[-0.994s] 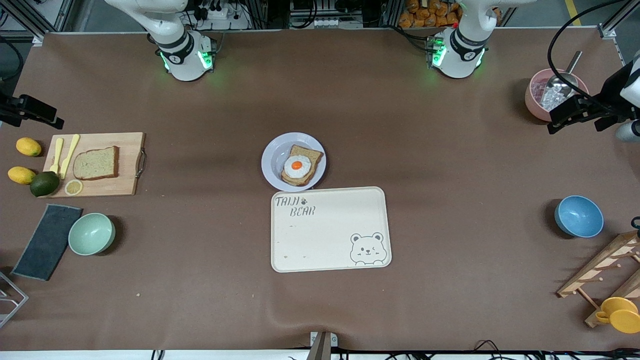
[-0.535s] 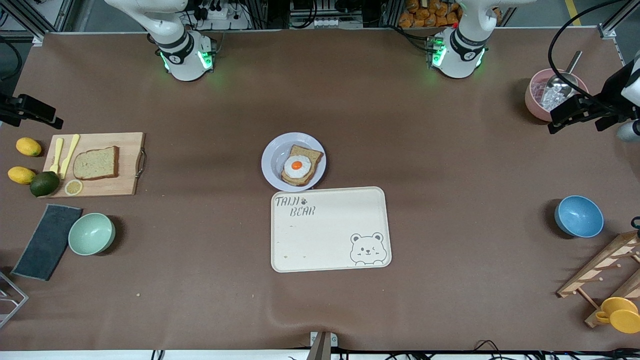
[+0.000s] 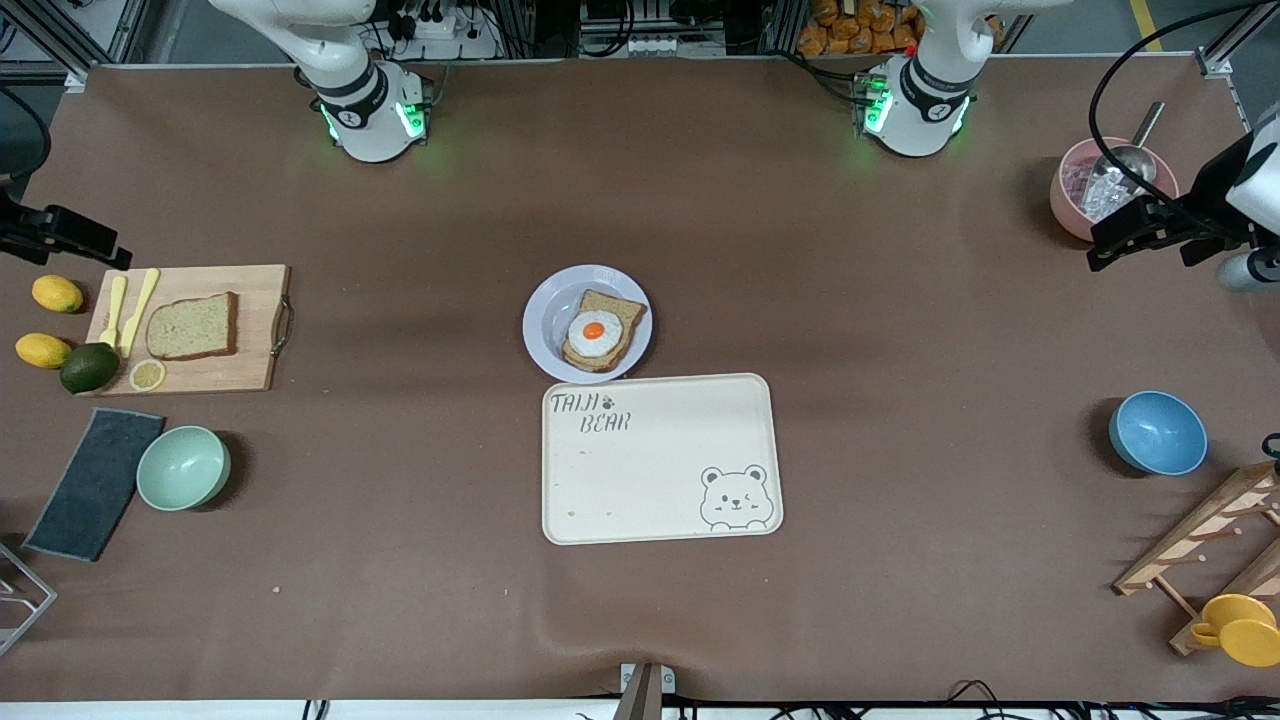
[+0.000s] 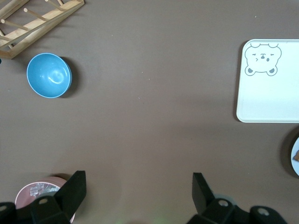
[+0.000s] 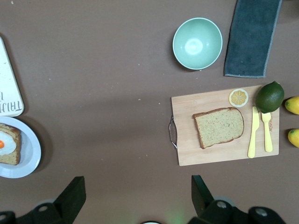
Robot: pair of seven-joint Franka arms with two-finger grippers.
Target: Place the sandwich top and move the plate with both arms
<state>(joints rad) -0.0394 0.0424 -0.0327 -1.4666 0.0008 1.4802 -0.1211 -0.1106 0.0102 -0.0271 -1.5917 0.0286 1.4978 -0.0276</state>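
The sandwich top (image 3: 192,326) lies flat on a wooden cutting board (image 3: 250,340) at the right arm's end of the table; it also shows in the right wrist view (image 5: 218,127). The pale plate (image 3: 545,320) sits mid-table and holds a bread slice with a fried egg (image 3: 598,332); its edge shows in the right wrist view (image 5: 28,158). My right gripper (image 3: 100,245) is open and empty in the air beside the board (image 5: 138,186). My left gripper (image 3: 1110,245) is open and empty by the pink bowl (image 4: 138,184).
A cream bear tray (image 3: 660,458) lies just in front of the plate. Lemons (image 3: 57,293), an avocado (image 3: 89,367), a green bowl (image 3: 183,467) and a dark cloth (image 3: 95,483) surround the board. A pink bowl with a scoop (image 3: 1075,190), a blue bowl (image 3: 1157,432) and a wooden rack (image 3: 1210,530) stand at the left arm's end.
Both grippers have shifted only slightly in the air. Nothing on the table has moved.
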